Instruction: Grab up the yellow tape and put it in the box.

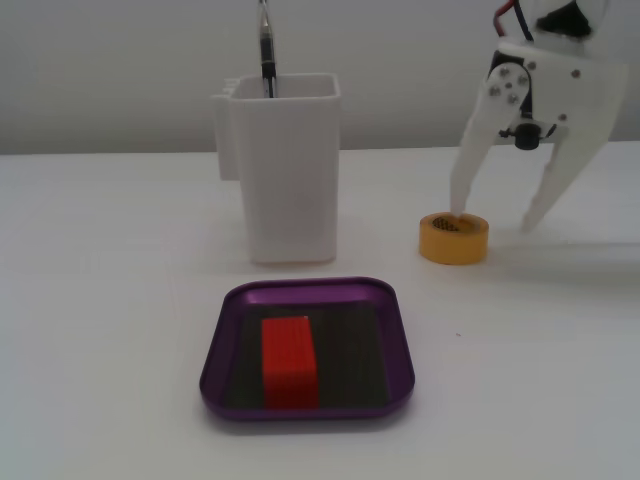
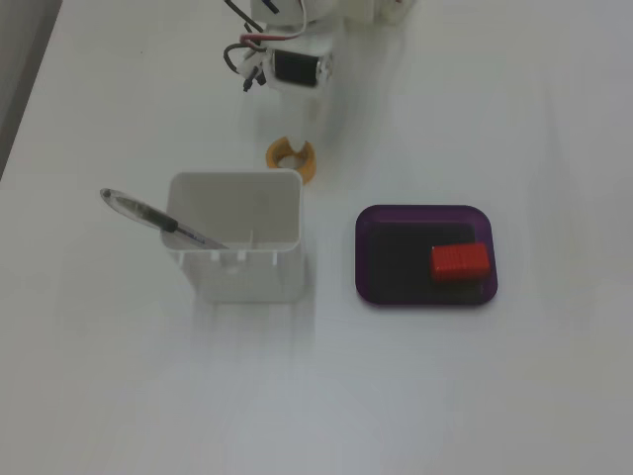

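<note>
The arm is at the grasp step: its gripper stands partly open over the tape, one fingertip dipping into the roll's hollow, the other outside, nothing gripped yet. Next, it likely needs to close on the ring's wall, then lift toward the box. The white container holds a pen. The box holds a red block. The tape sits on the table beside the container.

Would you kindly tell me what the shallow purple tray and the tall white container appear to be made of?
The shallow purple tray looks like anodised metal: its rim has a glossy metallic sheen. The tall white container looks like matte, slightly translucent plastic, though I cannot be certain.
</note>
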Robot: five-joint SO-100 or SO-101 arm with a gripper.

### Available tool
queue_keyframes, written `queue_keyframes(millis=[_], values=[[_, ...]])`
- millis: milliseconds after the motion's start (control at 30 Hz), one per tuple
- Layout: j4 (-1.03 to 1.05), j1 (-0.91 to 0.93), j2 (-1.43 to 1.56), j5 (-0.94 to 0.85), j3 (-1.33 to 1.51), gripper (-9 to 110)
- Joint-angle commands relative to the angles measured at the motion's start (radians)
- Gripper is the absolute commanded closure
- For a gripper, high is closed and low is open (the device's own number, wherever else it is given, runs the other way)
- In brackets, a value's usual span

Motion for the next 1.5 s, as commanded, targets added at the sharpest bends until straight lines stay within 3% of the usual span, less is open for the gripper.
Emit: queue_keyframes(millis=[0, 500, 700, 933, 1267, 1467], values=[[-0.029, -0.009, 0.003, 0.002, 0.008, 83], [-0.1, 0.005, -0.175, 0.006, 0.009, 84], [-0.092, -0.008, -0.186, 0.009, -0.005, 103], [-0.067, -0.015, 0.008, 0.044, -0.035, 102], [-0.009, -0.411, 0.499, 0.046, -0.051, 102], [-0.16, -0.474, 0.411, 0.048, -0.034, 102]])
